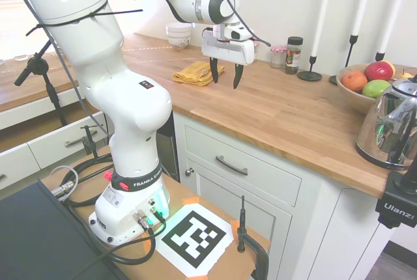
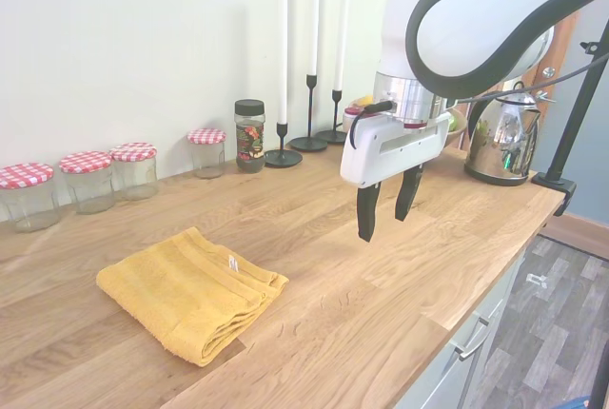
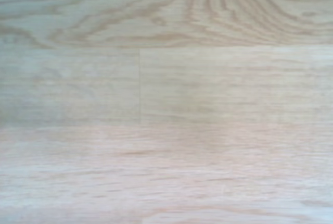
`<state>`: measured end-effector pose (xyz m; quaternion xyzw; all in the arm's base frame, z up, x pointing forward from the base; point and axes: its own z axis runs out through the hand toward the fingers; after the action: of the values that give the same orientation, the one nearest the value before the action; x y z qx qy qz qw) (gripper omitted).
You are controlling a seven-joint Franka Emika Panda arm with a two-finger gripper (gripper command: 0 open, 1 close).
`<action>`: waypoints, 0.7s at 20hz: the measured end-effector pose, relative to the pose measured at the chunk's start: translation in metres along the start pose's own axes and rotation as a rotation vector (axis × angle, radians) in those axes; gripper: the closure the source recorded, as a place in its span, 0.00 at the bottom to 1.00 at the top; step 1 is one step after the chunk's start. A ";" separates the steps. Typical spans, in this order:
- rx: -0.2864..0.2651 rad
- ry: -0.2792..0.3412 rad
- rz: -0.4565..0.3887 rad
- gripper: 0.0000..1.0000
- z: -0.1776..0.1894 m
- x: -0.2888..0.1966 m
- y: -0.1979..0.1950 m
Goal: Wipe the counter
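The counter (image 1: pixel 280 114) (image 2: pixel 381 304) is a long warm-brown butcher-block top over white cabinets. A folded yellow cloth (image 1: pixel 197 72) (image 2: pixel 190 290) lies flat on it. My gripper (image 1: pixel 225 78) (image 2: pixel 387 209) hangs open a short way above the bare wood, fingers pointing down with nothing between them. It is beside the cloth and apart from it, toward the kettle end of the counter. The wrist view shows only blurred wood planks (image 3: pixel 166 99).
Several red-checked jars (image 2: pixel 90 176) and a spice jar (image 2: pixel 250 135) line the wall. Black candlesticks (image 2: pixel 309 109), a fruit bowl (image 1: pixel 365 84) and a steel kettle (image 1: pixel 394 124) stand at one end, white bowls (image 1: pixel 178 35) at the other.
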<state>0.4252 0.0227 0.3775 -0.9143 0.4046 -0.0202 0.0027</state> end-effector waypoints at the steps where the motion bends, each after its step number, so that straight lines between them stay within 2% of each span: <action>1: 0.000 -0.001 0.000 0.00 0.000 0.000 0.000; 7: 0.020 -0.001 -0.008 0.00 0.000 -0.001 -0.004; 14: 0.033 0.018 -0.067 0.00 -0.002 -0.026 -0.030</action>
<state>0.4295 0.0623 0.3791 -0.9269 0.3733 -0.0351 0.0134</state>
